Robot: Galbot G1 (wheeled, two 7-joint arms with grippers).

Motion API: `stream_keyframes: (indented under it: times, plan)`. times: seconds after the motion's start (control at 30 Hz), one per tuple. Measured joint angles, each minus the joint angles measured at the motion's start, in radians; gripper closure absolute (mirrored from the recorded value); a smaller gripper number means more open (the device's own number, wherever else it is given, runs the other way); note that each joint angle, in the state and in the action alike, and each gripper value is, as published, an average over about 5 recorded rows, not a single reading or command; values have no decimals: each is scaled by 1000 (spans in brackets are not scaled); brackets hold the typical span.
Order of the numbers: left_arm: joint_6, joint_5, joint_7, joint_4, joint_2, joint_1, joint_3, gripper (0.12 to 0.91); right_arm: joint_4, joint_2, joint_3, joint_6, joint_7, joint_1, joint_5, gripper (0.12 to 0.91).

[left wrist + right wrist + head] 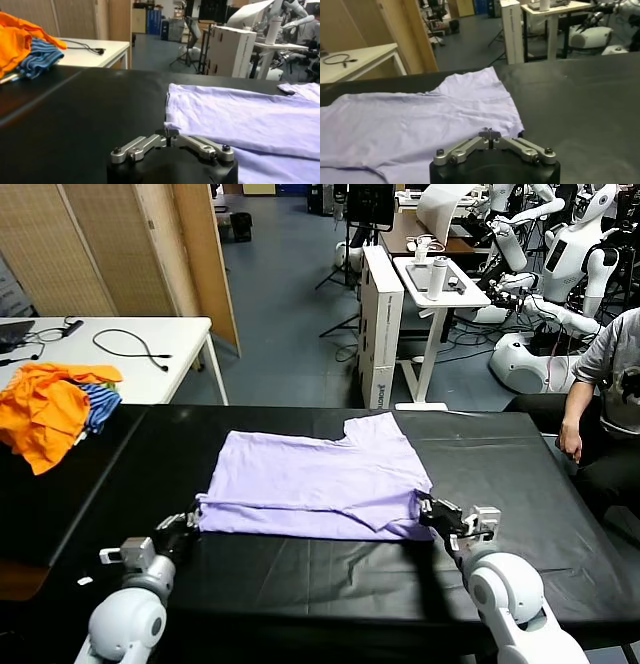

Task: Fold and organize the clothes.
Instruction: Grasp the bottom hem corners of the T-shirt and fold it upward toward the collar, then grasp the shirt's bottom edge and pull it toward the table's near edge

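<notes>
The pale lavender T-shirt [320,479] lies flat on the black table [300,584], plain side up, with one layer folded over along its near edge. My left gripper [193,517] is at the shirt's near left corner, partly open at the fabric edge. In the left wrist view the left gripper [169,133] is at the corner of the shirt [240,120]. My right gripper [424,511] is at the near right corner, partly open at the hem. In the right wrist view the right gripper [490,133] meets the shirt [420,120] at its edge.
A heap of orange and blue-striped garments [50,409] lies at the table's far left, also in the left wrist view [20,47]. A white table with a cable [150,344] stands behind. A seated person [610,384] is at the far right edge.
</notes>
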Motion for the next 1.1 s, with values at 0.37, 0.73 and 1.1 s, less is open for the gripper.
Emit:
stream_keyframes:
  times: [0.37, 0.73, 1.1]
  plan:
    - [8, 14, -3, -18, -28, 62, -4, 124, 88, -43, 28, 7, -39, -138, -59, 118]
    - [8, 14, -2, -16, -30, 74, -10, 139, 101, -43, 11, 10, -50, -182, -85, 336]
    - [7, 12, -2, -13, -30, 76, -9, 622, 98, -44, 16, 16, -48, -189, -84, 881]
